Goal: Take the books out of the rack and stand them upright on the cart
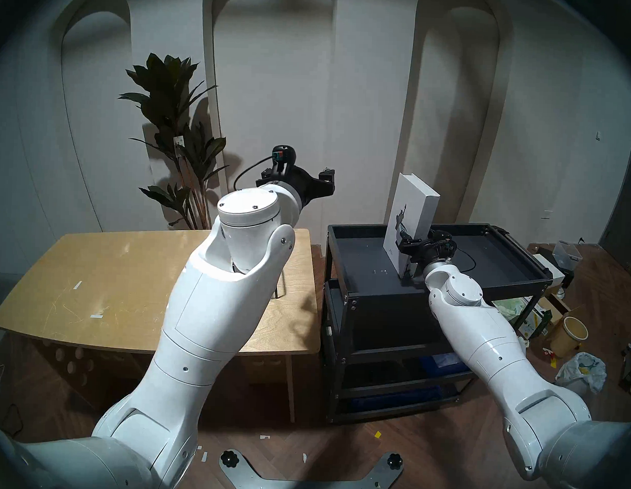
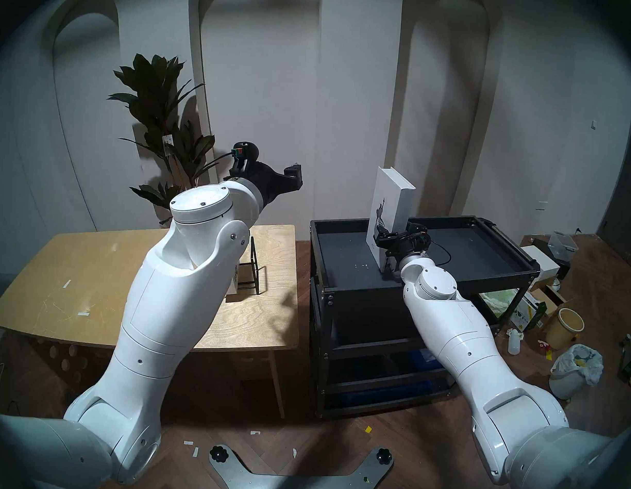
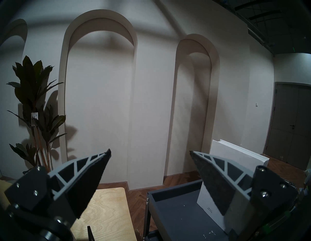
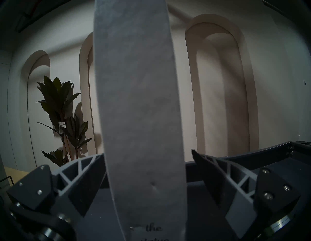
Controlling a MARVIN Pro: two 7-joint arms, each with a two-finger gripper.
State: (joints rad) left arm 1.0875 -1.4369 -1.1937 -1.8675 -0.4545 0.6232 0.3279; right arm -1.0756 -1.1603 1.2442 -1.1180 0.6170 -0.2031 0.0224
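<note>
The taller white book (image 1: 411, 220) with the dark Statue of Liberty picture stands upright on the black cart's tray (image 1: 492, 252). My right gripper (image 1: 414, 247) is open around the book's near edge. In the right wrist view (image 4: 148, 152) its left finger lies against the book (image 4: 138, 101) and its right finger stands a little off it. My left gripper (image 1: 298, 177) is open and empty, raised above the table's far right corner. The black wire rack (image 2: 254, 268) stands on the table behind my left arm. The shorter book (image 2: 234, 282) in it is mostly hidden.
The wooden table (image 1: 109, 267) stands left of the cart with a narrow gap between them. A tall plant (image 1: 175, 126) stands behind the table by the wall. Boxes, a yellow bucket (image 1: 571, 335) and a white bag (image 1: 581, 369) litter the floor right of the cart.
</note>
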